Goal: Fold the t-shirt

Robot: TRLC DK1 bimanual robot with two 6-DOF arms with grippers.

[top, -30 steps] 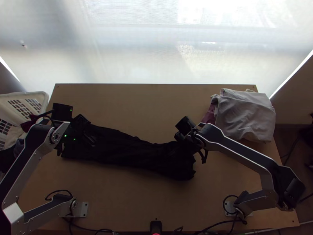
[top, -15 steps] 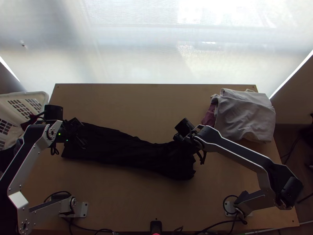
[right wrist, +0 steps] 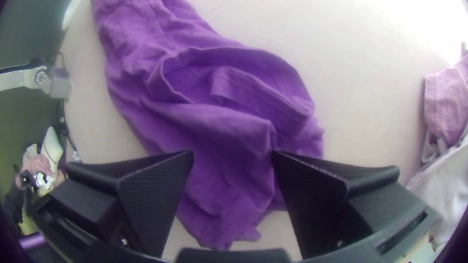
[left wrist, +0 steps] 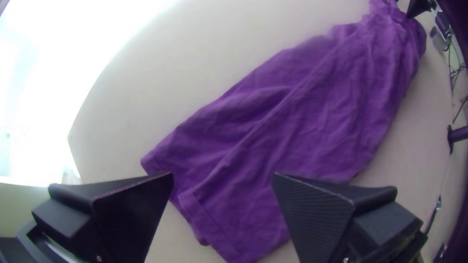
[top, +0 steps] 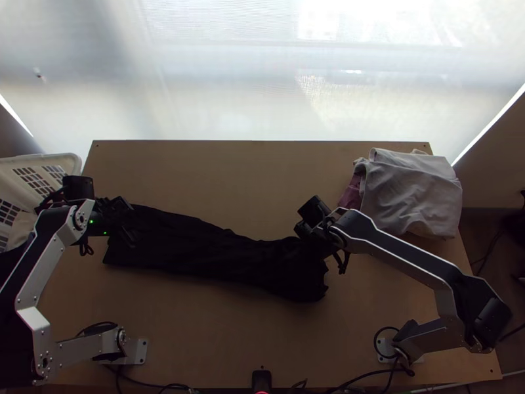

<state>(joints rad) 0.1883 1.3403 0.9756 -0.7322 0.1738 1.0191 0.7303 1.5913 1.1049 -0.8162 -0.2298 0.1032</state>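
My left gripper [top: 131,223] is over the left end of the dark t-shirt [top: 216,253], which lies in a long bunched strip across the table. At the strip's right end is my right gripper [top: 308,248]. In the left wrist view the shirt [left wrist: 292,122] looks purple, with a hemmed end beneath my left gripper [left wrist: 223,180], whose fingers stand wide apart. The right wrist view has the shirt [right wrist: 209,126] rumpled, with an open fold, below my right gripper [right wrist: 233,158]. That gripper is open too, and no cloth is pinched between its fingers.
A pile of grey and dark pink cloth [top: 410,194] lies at the table's far right corner. The white basket [top: 69,161] with clothes in it stands off the left edge. A small black device [top: 261,379] sits at the near edge's middle.
My left gripper has moved left and down towards the table, over the shirt's left end. The right arm has barely shifted, and the shirt lies as before.
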